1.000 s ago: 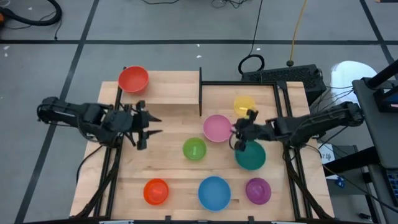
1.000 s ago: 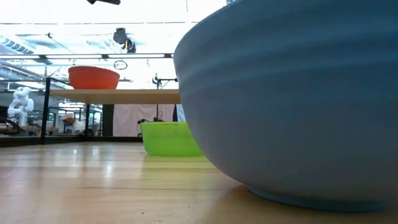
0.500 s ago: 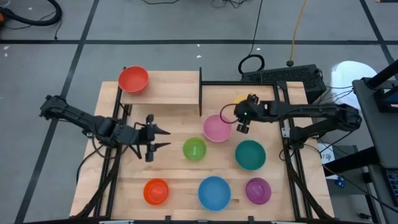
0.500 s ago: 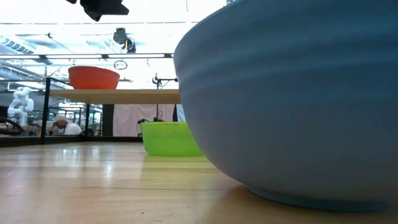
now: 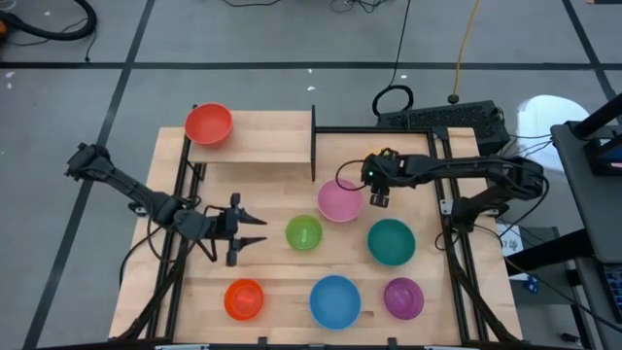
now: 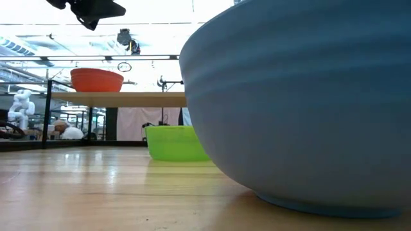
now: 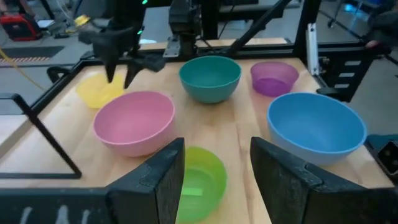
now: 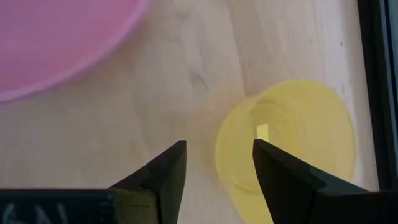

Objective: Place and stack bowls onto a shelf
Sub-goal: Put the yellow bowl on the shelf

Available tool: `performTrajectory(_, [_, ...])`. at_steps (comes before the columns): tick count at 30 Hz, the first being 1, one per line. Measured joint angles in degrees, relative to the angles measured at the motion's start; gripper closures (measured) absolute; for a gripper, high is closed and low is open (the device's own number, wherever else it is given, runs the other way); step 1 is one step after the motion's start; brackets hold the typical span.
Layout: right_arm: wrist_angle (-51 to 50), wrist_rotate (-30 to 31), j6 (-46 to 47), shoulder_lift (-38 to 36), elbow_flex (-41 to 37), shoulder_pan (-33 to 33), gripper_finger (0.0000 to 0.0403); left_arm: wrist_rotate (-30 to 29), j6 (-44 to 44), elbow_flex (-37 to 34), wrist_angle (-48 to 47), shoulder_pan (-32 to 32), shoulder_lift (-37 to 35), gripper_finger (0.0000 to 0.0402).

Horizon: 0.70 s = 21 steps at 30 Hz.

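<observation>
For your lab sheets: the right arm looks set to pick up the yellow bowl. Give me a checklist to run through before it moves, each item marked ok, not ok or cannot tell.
1. Right claw open: ok, fingers spread.
2. Right claw over the yellow bowl: ok, the wrist view looks down on its rim.
3. Yellow bowl clear of the pink bowl: ok, bare wood between them.
4. Space on the shelf: ok, only the red bowl sits at one end.
5. Left claw out of the way: ok, open beside the green bowl.
6. Claw height above the bowl: cannot tell.
</observation>
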Motion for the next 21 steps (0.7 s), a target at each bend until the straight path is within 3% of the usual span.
performTrajectory(11, [-0.4, -1.8, -1.8, 5.0, 0.0, -5.8, 0.025, -1.1, 1.0, -3.0, 5.1, -1.7, 0.0, 0.0213])
performTrajectory(21, [0.2, -5.0, -1.7, 5.1, 0.0, -6.1, 0.0365, -1.0, 1.4, -3.0, 5.2, -3.7, 0.0, 0.0213])
